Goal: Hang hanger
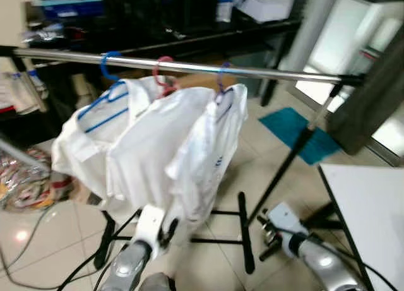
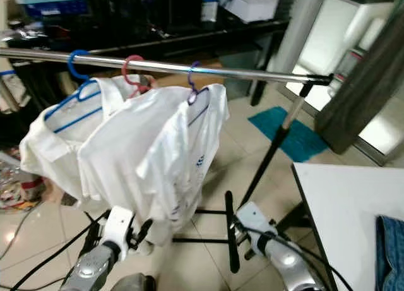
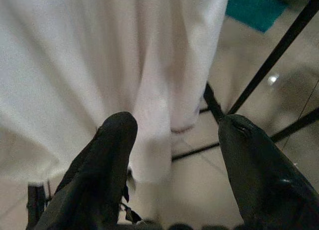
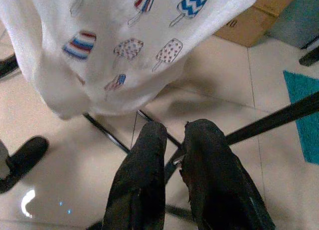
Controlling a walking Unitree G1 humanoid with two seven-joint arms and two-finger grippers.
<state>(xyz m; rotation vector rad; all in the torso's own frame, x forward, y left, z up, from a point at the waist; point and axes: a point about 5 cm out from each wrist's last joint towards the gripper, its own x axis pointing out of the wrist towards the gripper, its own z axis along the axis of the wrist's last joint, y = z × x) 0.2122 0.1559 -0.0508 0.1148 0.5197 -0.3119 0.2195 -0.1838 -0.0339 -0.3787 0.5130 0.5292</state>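
Three hangers: blue hanger (image 1: 108, 64), red hanger (image 1: 163, 69) and purple hanger (image 1: 222, 76) are hanging on the rail (image 1: 265, 72), white shirts (image 1: 151, 152) draping below.
progress: looking done, nothing left in hand.
left gripper (image 3: 172, 155): fingers spreading wide, empty, hovering low by the shirt hems.
right gripper (image 4: 172, 155): fingers slightly apart, empty, near the rack base (image 1: 243, 231).
surroundings: white table (image 1: 372, 209) sitting at right, teal mat (image 1: 297, 133) lying beyond.

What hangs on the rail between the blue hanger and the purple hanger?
A pink hanger hooks the rail between the blue hanger and purple hanger, seen in both eye views.

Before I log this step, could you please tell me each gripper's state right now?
Left gripper: open, holding nothing, by the white shirts.
Right gripper: slightly open, holding nothing.
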